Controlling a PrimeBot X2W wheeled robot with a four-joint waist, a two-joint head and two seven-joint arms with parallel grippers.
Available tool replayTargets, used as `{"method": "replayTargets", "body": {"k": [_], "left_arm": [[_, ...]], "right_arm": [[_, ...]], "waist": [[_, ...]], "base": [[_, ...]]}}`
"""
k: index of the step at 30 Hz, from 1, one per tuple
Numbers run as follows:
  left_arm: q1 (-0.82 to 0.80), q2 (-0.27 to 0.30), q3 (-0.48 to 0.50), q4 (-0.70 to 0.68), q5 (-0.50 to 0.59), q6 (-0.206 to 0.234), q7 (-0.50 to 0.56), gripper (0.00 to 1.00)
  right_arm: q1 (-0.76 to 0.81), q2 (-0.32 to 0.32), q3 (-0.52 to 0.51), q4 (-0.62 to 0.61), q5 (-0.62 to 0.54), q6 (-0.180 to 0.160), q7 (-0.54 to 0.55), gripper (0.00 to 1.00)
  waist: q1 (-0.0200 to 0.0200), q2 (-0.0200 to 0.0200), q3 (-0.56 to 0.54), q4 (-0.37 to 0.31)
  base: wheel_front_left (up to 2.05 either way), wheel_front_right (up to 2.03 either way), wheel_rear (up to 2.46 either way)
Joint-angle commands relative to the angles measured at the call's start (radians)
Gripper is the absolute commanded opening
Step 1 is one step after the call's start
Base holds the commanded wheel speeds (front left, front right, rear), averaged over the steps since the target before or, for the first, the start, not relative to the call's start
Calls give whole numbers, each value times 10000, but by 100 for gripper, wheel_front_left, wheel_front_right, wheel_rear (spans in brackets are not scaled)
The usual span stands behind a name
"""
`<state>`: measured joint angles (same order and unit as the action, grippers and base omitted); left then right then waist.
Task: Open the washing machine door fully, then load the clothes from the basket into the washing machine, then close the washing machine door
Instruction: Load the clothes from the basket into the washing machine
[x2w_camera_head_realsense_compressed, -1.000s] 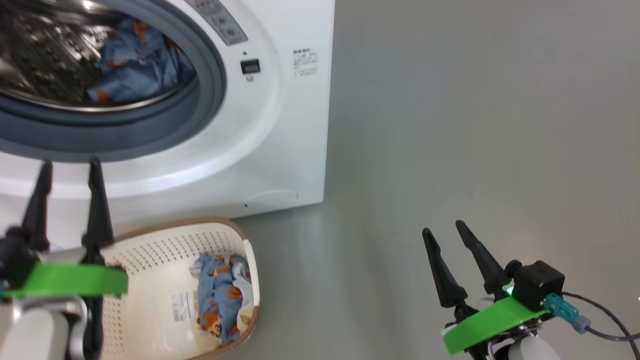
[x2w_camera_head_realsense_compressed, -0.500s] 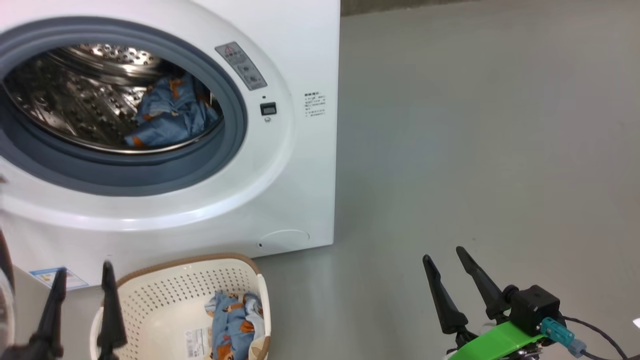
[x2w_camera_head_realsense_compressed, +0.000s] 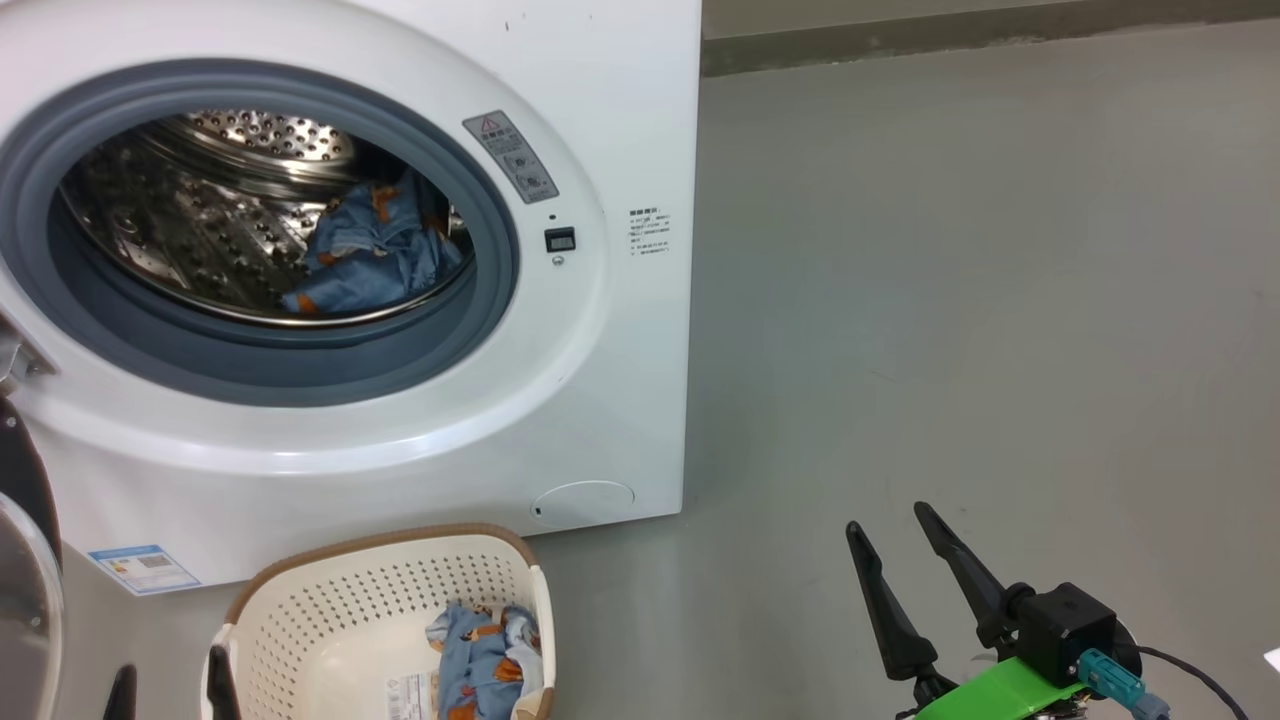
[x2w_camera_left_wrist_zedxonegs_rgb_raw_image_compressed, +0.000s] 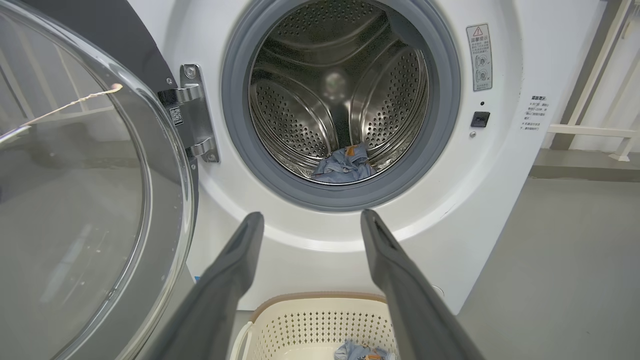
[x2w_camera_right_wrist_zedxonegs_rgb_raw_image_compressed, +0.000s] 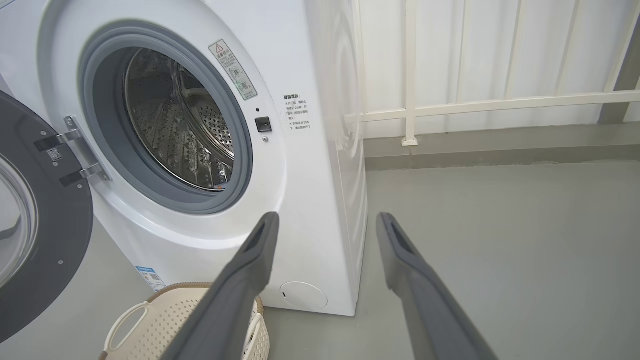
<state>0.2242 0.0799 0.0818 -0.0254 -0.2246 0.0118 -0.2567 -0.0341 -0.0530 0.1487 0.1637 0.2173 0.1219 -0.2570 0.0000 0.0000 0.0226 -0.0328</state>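
L grpr wide | door beside | basket below | railing, prob. metal

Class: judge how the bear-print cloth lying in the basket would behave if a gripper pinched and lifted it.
Probably floppy: the cloth lies crumpled in folds, so it should drape and dangle rather than hold its shape. It is likely light, as it looks like thin fabric. It may drag on the basket wall it slumps against.

Dark tapered gripper fingers, green bracket, black camera box, teal plug.
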Motion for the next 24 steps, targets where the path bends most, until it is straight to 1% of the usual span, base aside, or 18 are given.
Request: {"method": "replayTargets", "body": {"k": [1,7,17,24], "left_arm": [[-56,-10,427,-270,135,-51,-51,100],[326,-216,448,-435,268,-59,-51,100],[383,-289,337,-483,197,-103,-51,100],[258,-294,60,-107,-336,-171,-51,100]], "right_arm": [[-46,28,204,-306,-149,88,-48,100],[59,28,137,-422,-251,88,-48,100],[103,28,44,-527,-190,88,-48,100],[18,28,115,-496,64,88,-48,100]], "waist": [[0,0,-39,11],[0,0,-114,21],[0,0,34,65],[0,0,539,85]], "base": [[0,0,0],[0,0,0],[0,0,0],[0,0,0]]}}
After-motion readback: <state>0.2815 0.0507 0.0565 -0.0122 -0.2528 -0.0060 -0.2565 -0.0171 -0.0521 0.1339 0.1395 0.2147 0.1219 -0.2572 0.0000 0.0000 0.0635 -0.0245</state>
